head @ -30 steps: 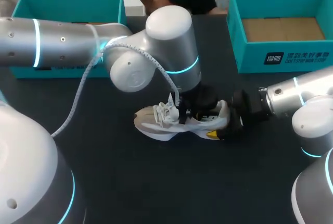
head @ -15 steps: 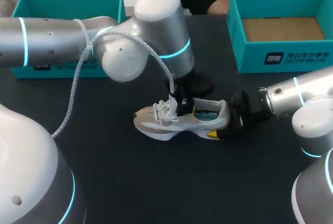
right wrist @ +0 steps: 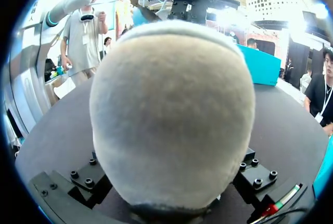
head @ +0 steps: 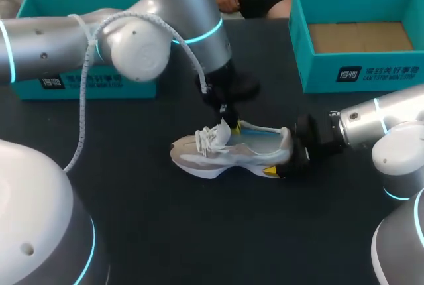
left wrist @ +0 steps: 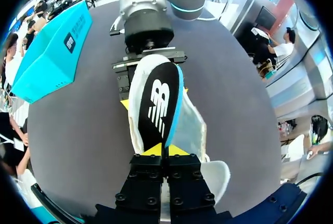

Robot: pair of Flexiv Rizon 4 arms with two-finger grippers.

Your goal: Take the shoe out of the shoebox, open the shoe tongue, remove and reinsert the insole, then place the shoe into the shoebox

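A white and grey shoe (head: 218,156) stands upright on the dark table, toe towards my left. My left gripper (head: 227,124) hangs just above its opening, shut on the middle of the black, blue-edged insole (left wrist: 156,104). The insole slants up out of the shoe (left wrist: 195,130) to the left gripper (left wrist: 165,150). My right gripper (head: 286,154) is at the heel, one finger on each side, shut on it. The heel (right wrist: 171,109) fills the right wrist view and hides the tips of the fingers. A teal shoebox (head: 358,73) stands open at the back right.
A second teal box (head: 86,83) stands at the back left, partly behind my left arm (head: 132,40). Dark bare table lies in front of the shoe and between the two boxes.
My left gripper has closed on the insole and risen up and back out of the shoe, drawing the insole's middle with it. The right arm and the shoe have stayed put.
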